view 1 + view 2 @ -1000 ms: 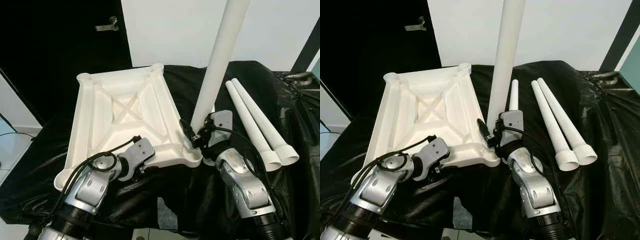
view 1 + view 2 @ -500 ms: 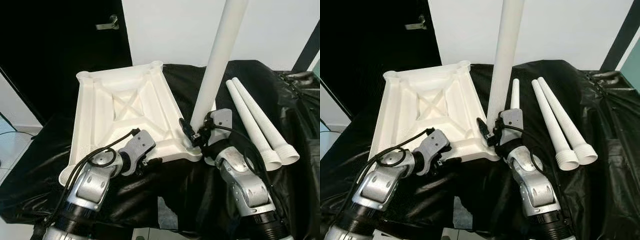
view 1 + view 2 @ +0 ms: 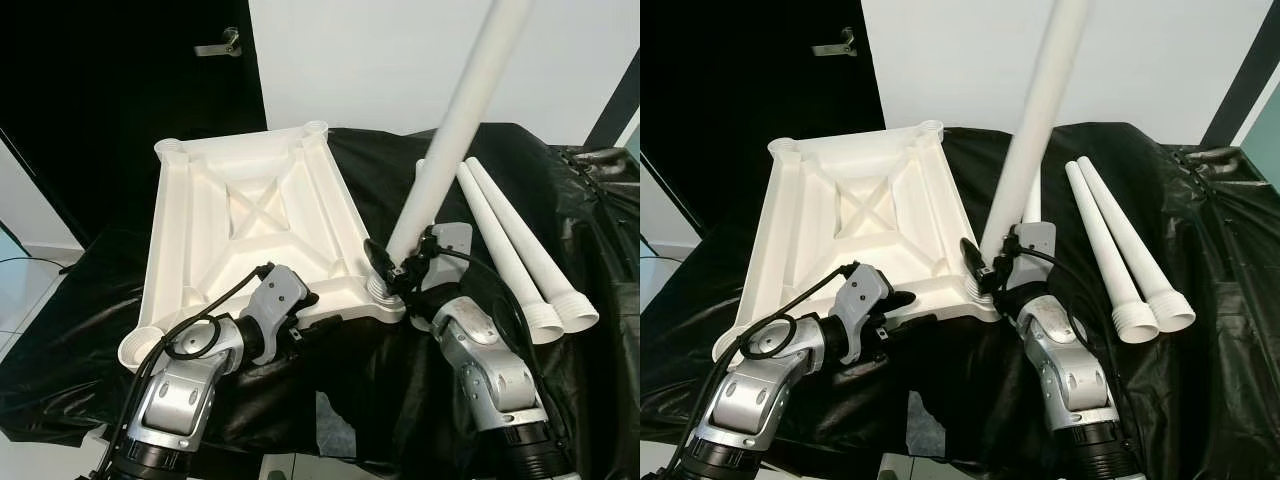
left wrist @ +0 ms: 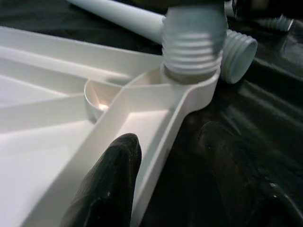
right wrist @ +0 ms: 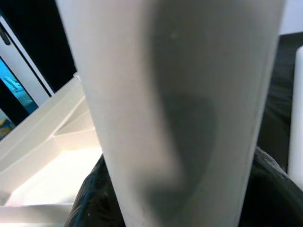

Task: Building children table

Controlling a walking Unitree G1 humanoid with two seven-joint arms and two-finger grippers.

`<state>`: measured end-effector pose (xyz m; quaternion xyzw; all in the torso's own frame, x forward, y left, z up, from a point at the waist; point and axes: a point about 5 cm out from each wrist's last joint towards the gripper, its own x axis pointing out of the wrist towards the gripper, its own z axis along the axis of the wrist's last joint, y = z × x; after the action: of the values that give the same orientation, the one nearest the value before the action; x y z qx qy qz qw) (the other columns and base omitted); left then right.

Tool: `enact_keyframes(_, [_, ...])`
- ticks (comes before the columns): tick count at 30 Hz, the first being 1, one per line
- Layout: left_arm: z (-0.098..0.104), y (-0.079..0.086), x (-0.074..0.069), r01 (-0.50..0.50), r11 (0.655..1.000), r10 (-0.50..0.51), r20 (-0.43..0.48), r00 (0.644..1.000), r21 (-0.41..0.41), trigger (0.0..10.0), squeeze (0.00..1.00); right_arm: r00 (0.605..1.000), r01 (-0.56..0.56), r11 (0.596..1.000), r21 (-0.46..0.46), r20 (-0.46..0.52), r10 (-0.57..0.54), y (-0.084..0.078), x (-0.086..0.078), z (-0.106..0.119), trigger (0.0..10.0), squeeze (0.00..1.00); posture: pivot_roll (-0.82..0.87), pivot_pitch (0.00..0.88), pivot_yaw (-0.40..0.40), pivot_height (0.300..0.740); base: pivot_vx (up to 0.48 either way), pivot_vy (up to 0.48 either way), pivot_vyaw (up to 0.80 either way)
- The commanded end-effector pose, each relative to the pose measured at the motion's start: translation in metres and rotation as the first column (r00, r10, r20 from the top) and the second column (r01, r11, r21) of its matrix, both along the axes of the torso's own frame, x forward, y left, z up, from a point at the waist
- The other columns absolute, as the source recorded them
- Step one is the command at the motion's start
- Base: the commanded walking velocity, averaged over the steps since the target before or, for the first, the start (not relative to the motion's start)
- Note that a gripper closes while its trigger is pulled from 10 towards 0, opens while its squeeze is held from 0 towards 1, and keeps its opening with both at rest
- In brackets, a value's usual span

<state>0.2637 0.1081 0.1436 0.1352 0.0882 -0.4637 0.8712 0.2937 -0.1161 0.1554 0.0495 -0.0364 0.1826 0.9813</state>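
Note:
The white plastic tabletop (image 3: 250, 220) lies upside down on the black cloth. A long white leg (image 3: 450, 140) stands in its near right corner socket, leaning to the right at the top. My right gripper (image 3: 395, 275) is shut on the leg just above its threaded end (image 4: 191, 45). In the right wrist view the leg (image 5: 180, 94) sits between both black fingers (image 5: 90, 189). My left gripper (image 3: 310, 325) is at the tabletop's front rim (image 4: 156, 142), open. One finger rests inside the rim and the other outside over the cloth.
Two spare white legs (image 3: 520, 240) lie side by side on the cloth to the right, threaded ends toward me. A third leg (image 3: 1030, 200) lies behind the held one. A dark door stands at the back left and a white wall behind.
The held leg has tipped from nearly upright to leaning right. My left gripper has risen a little and turned, still at the front rim.

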Motion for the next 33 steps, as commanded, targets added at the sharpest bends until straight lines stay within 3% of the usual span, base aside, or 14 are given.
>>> enact_keyframes(1, [0.0,0.005,0.003,-0.107,0.994,0.108,0.048,0.993,-0.018,10.0,0.0,0.999,0.022,1.0,0.004,-0.035,-0.022,-0.004,0.001,-0.006,10.0,0.0,0.09,0.0,0.001,0.74,0.0,0.0,0.0])
enact_keyframes(8, [0.004,0.008,0.004,-0.156,0.987,0.158,0.057,0.986,-0.04,10.0,0.0,0.996,0.048,0.999,0.018,-0.083,-0.046,-0.008,0.003,-0.016,10.0,0.0,0.1,0.0,0.012,0.74,0.0,0.0,0.0])
enact_keyframes(12, [0.002,0.011,-0.002,-0.132,0.99,0.134,0.024,0.991,-0.041,10.0,0.0,0.995,0.044,0.999,0.026,-0.093,-0.042,-0.005,0.009,-0.018,10.0,0.0,0.1,0.0,0.016,0.74,0.0,0.0,0.0])
enact_keyframes(17, [0.005,0.009,-0.005,-0.121,0.992,0.122,0.054,0.991,-0.034,10.0,0.0,0.995,0.044,0.999,0.02,-0.092,-0.042,-0.004,0.013,-0.018,10.0,0.0,0.11,0.0,0.012,0.74,0.0,0.0,0.0])
enact_keyframes(23, [0.008,0.007,-0.006,-0.129,0.99,0.132,0.065,0.989,-0.051,10.0,0.0,0.997,0.024,0.998,-0.049,-0.072,-0.028,-0.003,0.013,-0.021,10.0,0.0,0.11,0.0,0.01,0.74,0.0,0.0,0.0])
enact_keyframes(25, [0.009,0.007,-0.006,-0.134,0.99,0.137,0.073,0.988,-0.05,10.0,0.0,0.999,-0.014,0.989,-0.147,-0.033,0.009,0.001,0.01,-0.025,10.0,0.0,0.11,0.0,0.008,0.74,0.0,0.0,0.0])
enact_keyframes(30, [0.012,0.009,-0.005,-0.151,0.988,0.154,0.101,0.983,-0.039,10.0,0.0,0.997,-0.068,0.957,-0.282,0.016,0.075,0.007,0.002,-0.036,10.0,0.0,0.11,0.0,0.009,0.74,0.0,0.0,0.0])
enact_keyframes(33, [0.013,0.009,-0.005,-0.151,0.988,0.155,0.104,0.983,-0.041,10.0,0.0,0.996,-0.072,0.95,-0.304,0.024,0.083,0.007,0.001,-0.038,10.0,0.0,0.11,0.0,0.009,0.74,0.0,0.0,0.0])
